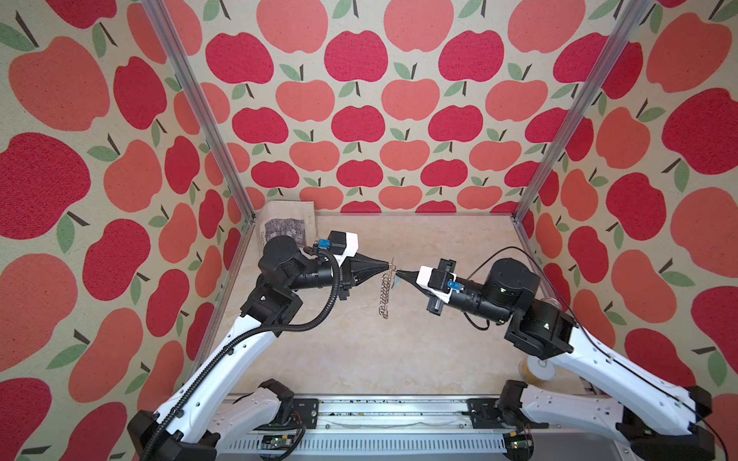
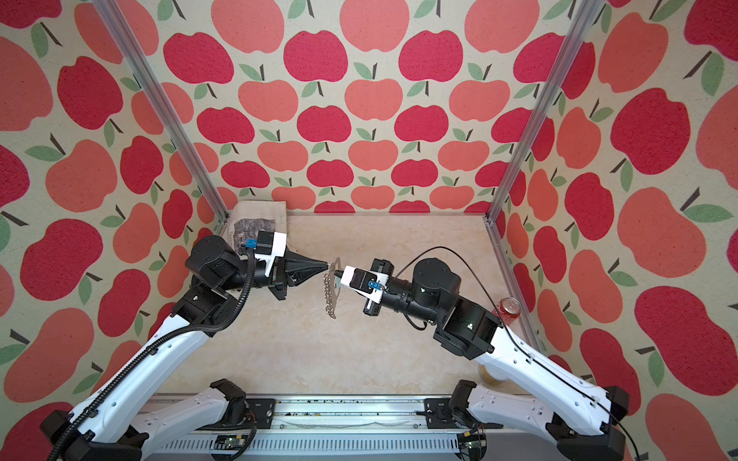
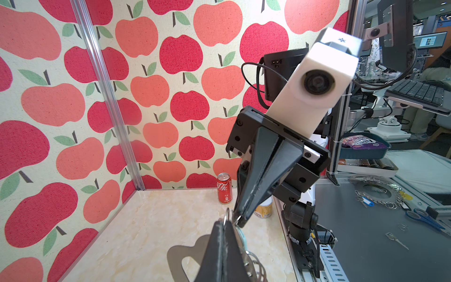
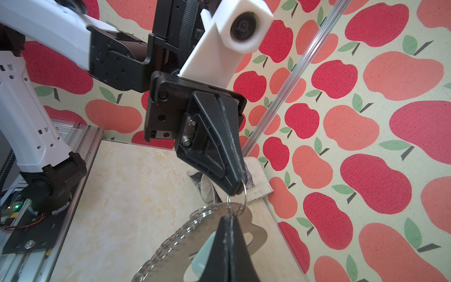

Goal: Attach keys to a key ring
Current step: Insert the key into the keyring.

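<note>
The key ring (image 2: 330,295) is a flat grey plate (image 4: 256,234) with a row of wire rings. It hangs on edge above the table between both arms. My left gripper (image 3: 224,221) is shut on the end wire ring (image 4: 244,197), which sticks out past its tips. My right gripper (image 4: 229,217) is shut at the same ring, tip to tip with the left gripper (image 1: 389,264). The key's pale blue head (image 4: 205,256) lies against the right fingers and just under the right gripper (image 1: 397,273). Its blade and its hold on the ring are hidden.
A printed cloth bag (image 1: 285,223) lies in the back left corner. A red cola can (image 3: 224,188) and a yellow can (image 3: 264,207) stand by the right wall. Metal frame posts (image 1: 559,119) mark the back corners, and a rail (image 1: 359,411) runs along the front.
</note>
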Available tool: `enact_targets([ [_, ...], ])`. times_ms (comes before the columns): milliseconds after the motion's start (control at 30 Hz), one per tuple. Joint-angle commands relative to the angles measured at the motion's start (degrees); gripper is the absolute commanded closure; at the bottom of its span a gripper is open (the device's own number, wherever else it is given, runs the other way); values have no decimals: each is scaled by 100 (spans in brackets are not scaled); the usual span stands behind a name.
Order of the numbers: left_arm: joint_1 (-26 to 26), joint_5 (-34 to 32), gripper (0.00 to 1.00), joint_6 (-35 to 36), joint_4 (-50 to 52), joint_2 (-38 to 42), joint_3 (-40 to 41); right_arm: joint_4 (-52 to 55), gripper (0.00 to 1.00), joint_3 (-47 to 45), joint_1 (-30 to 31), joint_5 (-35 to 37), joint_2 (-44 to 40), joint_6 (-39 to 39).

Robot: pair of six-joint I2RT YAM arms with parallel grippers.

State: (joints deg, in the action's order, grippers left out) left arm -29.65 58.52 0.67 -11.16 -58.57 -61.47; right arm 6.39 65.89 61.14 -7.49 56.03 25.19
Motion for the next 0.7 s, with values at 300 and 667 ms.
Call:
enact_targets([
  [300, 135, -441, 100, -352, -1205, -53, 65, 50, 100, -339, 174, -560, -5, -381],
  [667, 135, -262, 100, -506, -1476, -50, 178, -104, 84, -384, 173, -681, -43, -583],
])
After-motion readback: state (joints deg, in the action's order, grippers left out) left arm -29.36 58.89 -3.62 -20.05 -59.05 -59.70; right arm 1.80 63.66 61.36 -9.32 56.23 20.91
